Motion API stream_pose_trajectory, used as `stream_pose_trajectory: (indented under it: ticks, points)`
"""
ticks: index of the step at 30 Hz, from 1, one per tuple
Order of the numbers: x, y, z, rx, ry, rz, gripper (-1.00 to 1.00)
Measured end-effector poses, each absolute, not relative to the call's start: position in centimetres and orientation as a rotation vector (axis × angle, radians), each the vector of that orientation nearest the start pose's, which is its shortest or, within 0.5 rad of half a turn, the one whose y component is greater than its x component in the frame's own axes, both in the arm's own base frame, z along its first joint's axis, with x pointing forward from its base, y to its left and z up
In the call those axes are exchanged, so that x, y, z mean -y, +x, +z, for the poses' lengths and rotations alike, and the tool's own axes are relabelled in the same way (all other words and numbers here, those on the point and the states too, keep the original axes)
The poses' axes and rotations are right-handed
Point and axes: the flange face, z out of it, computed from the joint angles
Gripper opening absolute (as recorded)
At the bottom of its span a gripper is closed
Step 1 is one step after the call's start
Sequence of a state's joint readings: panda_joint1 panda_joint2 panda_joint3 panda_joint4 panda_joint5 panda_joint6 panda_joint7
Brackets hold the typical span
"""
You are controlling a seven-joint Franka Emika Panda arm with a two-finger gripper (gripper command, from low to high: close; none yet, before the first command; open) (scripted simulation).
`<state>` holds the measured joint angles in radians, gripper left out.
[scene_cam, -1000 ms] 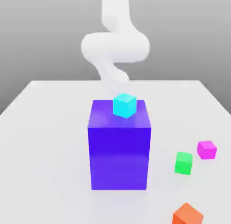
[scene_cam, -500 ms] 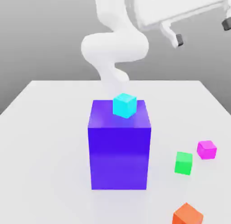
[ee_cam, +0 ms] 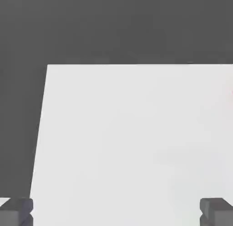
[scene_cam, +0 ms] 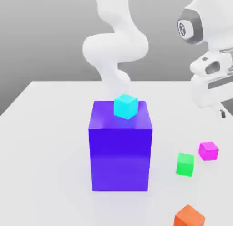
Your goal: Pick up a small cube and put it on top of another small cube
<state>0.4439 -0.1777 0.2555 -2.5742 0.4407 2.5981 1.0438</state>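
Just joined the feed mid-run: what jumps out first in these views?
The big blue-violet block dominates the middle of the white table, with a cyan cube sitting on its top. Toward the exterior view's right lie the small green cube and the magenta cube, apart from each other, with an orange cube nearer the camera. The gripper hangs open above bare table.
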Motion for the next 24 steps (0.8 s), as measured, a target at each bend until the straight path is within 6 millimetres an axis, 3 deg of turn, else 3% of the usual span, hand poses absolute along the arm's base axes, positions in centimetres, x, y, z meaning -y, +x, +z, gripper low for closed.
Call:
stream_pose_trajectory:
  ticks: [8, 16, 24]
  points:
    - [-32.2, 28.6, 26.4, -0.993, -2.818, 0.108, 0.0]
    - [-32.8, 22.6, 20.3, -1.028, -2.945, 0.03, 0.0]
    - [-33.0, 22.0, 16.2, -1.028, -2.958, -0.016, 0.0]
